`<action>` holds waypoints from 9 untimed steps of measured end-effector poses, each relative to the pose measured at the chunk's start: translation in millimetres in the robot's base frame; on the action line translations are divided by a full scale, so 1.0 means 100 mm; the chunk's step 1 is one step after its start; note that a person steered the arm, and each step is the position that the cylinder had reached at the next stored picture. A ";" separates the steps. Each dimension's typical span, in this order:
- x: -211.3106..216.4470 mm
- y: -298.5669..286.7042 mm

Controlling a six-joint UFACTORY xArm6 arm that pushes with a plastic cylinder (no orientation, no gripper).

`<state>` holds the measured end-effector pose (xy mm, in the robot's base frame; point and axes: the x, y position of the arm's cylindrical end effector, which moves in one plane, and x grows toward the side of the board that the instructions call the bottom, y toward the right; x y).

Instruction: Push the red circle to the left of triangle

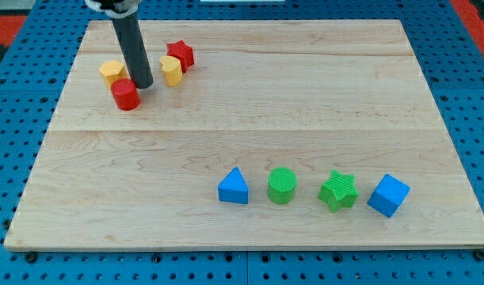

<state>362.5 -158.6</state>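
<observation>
The red circle [125,94] sits near the board's top left. My tip [142,84] touches its upper right side, between it and a yellow block [172,70]. The blue triangle [234,188] stands in the lower middle, far to the lower right of the red circle.
A yellow block [111,72] lies just above left of the red circle and a red star [180,54] at the top. A green circle [282,186], a green star [337,191] and a blue cube [388,195] line up right of the triangle on the wooden board [249,103].
</observation>
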 end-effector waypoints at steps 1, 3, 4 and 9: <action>0.07 0.00; -0.08 0.10; -0.40 0.07; 1.43 -0.10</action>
<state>505.8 -168.8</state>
